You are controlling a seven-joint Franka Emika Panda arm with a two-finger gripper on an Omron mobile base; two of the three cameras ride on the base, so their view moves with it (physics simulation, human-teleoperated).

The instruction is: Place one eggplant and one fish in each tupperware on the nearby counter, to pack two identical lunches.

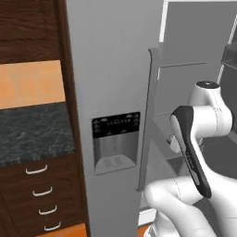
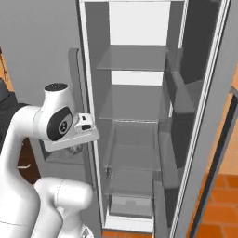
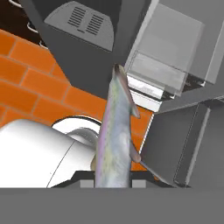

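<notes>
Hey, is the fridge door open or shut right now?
Open. The fridge door is swung wide in the right base view, exposing bare shelves inside. The gripper holds a fish.

No words or numbers can be read; the fridge's black dispenser panel [image 1: 115,124] carries only faint marks too small to make out.

You see a grey fridge [image 1: 111,92] with dispenser panel [image 1: 115,143], its right door open on shelves [image 1: 178,65], counter [image 1: 34,132] left over drawers [image 1: 39,194], white arm [image 1: 199,139] lower right.
</notes>
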